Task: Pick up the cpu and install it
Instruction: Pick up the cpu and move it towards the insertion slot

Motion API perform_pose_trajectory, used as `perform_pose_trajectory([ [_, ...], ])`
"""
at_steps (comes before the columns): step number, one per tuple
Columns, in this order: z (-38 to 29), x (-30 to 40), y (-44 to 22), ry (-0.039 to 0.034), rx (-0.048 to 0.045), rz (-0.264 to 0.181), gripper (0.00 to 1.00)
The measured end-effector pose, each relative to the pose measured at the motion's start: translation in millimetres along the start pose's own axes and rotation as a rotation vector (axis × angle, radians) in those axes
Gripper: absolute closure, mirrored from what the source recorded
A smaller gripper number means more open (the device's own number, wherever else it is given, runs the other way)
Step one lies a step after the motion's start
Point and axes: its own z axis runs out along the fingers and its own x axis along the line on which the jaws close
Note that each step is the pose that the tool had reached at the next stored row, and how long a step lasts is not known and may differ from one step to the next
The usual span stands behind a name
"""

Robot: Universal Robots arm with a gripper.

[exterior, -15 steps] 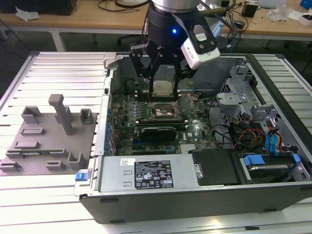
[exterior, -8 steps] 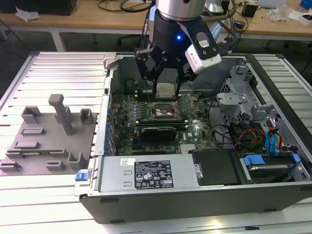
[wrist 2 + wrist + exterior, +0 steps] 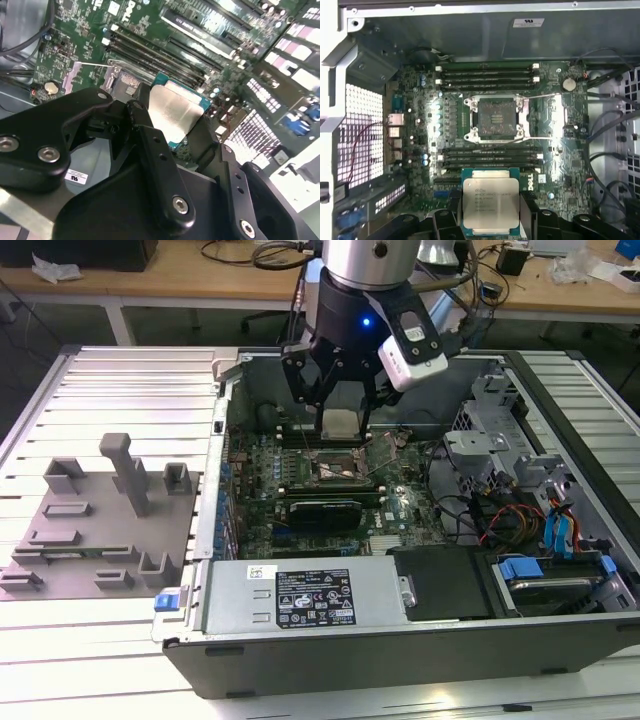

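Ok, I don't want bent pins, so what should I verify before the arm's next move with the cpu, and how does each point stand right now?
1. Grip: the gripper is shut on the cpu, holding it by opposite edges: ok.
2. Target: the socket is open and its contact field is bare: ok.
3. Clearance: the cpu hangs clear of the socket, not seated: ok.
4. Squareness: the cpu's edges run parallel to the socket's in the first wrist view: ok.
5. Corner mark matched to the socket: cannot tell.
6. Obstructions: the cables lie toward the exterior view's right, apart from the socket: ok.
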Motion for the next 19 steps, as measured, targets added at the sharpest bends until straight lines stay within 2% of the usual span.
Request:
perform_pose_trajectory([
  [8,12.7,-0.8,15.1,0.0,0.0,-0.002,0.46],
  [13,20.6,-1.6,21.2,0.0001,0.0001,-0.004,0.46],
  [17,27.4,-2.1,32.6,0.0005,0.0003,-0.012,0.46],
  [19,29.8,-2.1,34.9,0.0001,0.0002,-0.015,0.46],
])
